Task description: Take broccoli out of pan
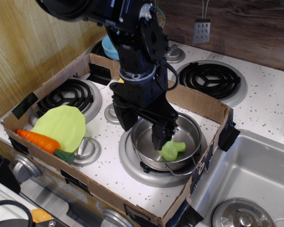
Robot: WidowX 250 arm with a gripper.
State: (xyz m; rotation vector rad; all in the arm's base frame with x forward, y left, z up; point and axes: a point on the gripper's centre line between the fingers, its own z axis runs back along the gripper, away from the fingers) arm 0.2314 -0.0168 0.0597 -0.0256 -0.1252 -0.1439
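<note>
The pale green broccoli lies inside the shiny steel pan, toward its front right. The pan stands on the front right burner inside a cardboard box. My black gripper hangs low over the left half of the pan with its jaws wide apart and empty. One finger reaches down into the pan just left of the broccoli, close to it or touching it. The other finger is by the pan's left rim. The arm hides the pan's back left side.
A flat light-green lettuce leaf and an orange carrot lie at the front left. A light blue bowl stands behind the arm. The cardboard wall rings the stove top. A sink lies to the right.
</note>
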